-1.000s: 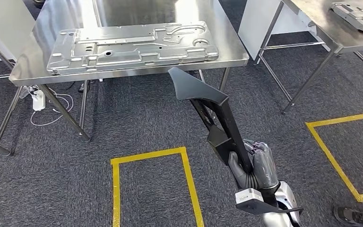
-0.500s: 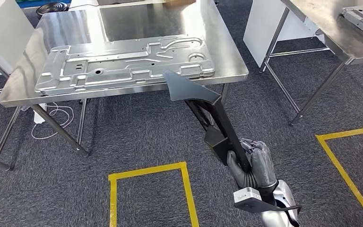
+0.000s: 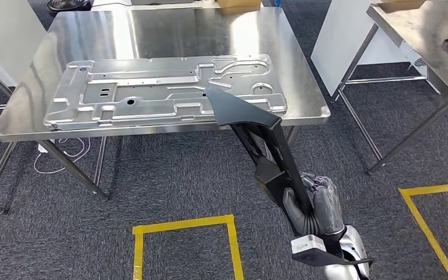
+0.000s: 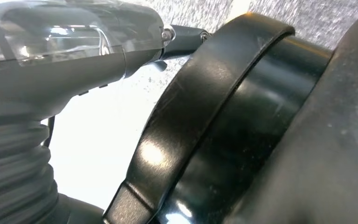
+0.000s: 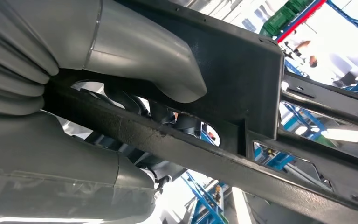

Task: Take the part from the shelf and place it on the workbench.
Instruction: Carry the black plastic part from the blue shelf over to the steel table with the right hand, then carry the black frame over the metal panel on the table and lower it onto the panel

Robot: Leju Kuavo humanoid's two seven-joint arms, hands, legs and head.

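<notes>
Left hand (image 4: 51,79) is jammed up against the camera, so can't tell how its fingers sit. Right hand (image 3: 315,204) has its fingers wrapped around the lower end of the long black part (image 3: 256,131), hiding that end. The part's wide tip reaches over the workbench's (image 3: 163,35) front edge, overlapping the stamped metal panel (image 3: 151,93).

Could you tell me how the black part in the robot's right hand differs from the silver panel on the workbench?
The black part is matte, narrow and held tilted up by the right hand; the silver panel is shiny, broad and lies flat on the workbench. Both have shaped, cut-out contours.
</notes>
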